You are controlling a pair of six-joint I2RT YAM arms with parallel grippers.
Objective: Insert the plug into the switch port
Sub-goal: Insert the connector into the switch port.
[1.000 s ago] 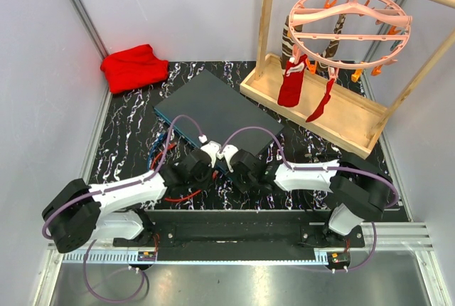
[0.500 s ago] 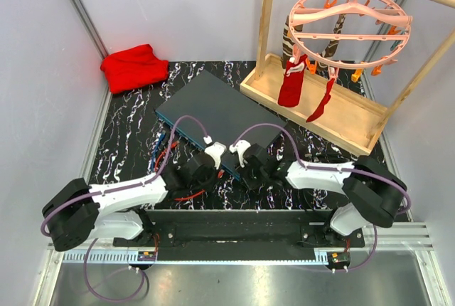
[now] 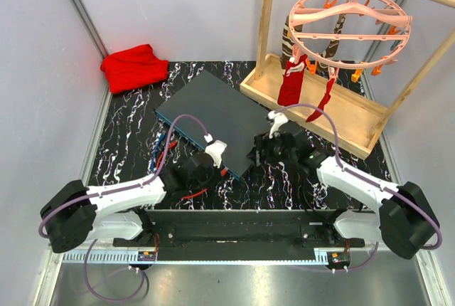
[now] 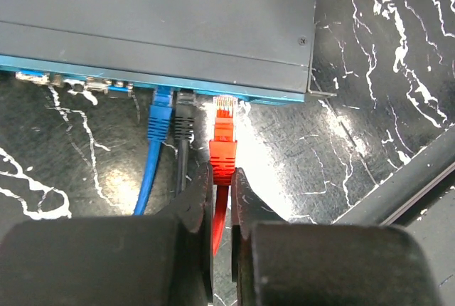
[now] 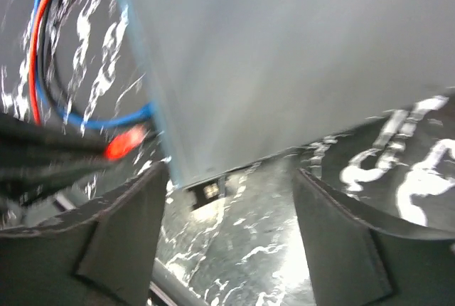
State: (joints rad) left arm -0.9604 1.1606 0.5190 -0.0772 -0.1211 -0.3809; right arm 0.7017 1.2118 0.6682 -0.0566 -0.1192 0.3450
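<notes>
The switch (image 3: 213,110) is a flat dark grey box with a teal front edge (image 4: 142,87), lying slantwise on the marbled mat. My left gripper (image 4: 222,178) is shut on the rear boot of the red plug (image 4: 224,135). The plug's clear tip meets the teal edge just right of a black plug (image 4: 184,117) and a blue plug (image 4: 160,115); how deep it sits I cannot tell. In the top view the left gripper (image 3: 213,160) stands at the switch's near corner. My right gripper (image 5: 227,238) is open and empty, off that corner of the switch (image 5: 284,57), where the red plug (image 5: 126,142) shows blurred.
A wooden tray rack (image 3: 355,124) stands at the back right, with a pink hanger (image 3: 348,25) and red socks (image 3: 291,82) above it. A red cloth (image 3: 134,67) lies at the back left. Blue, black and red cables (image 3: 165,151) trail left of the switch.
The right gripper has opened and pulled away to the right from the switch's near corner. The left gripper stays shut on the red plug at the front edge.
</notes>
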